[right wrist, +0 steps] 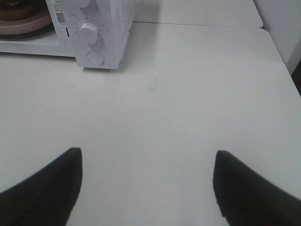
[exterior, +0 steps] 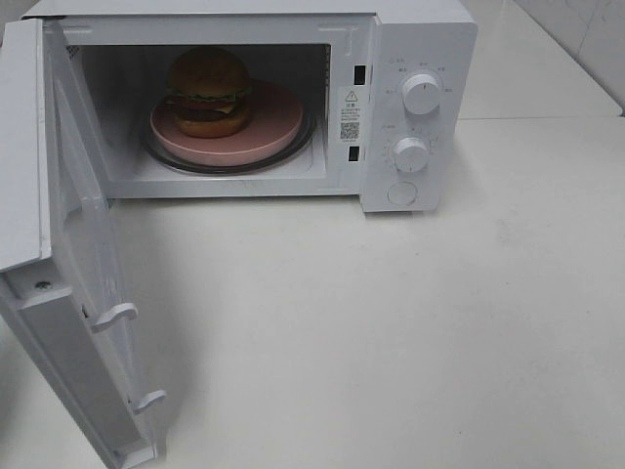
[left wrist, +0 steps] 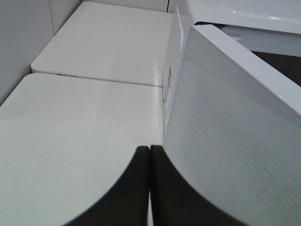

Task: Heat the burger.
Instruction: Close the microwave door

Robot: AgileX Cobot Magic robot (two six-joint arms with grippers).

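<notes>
The burger (exterior: 208,91) — glossy brown bun, green lettuce, dark patty — is set on a pink plate (exterior: 278,122) inside the open-doored microwave (exterior: 420,39); left jaws are pressed together, right jaws held apart

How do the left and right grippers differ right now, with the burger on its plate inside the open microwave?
The left gripper is shut, jaws pressed together; the right gripper is open, jaws wide apart. The left gripper sits right beside the open microwave door; the right gripper is over the table, well back from the control panel. Both are dark-fingered and hold nothing.
</notes>
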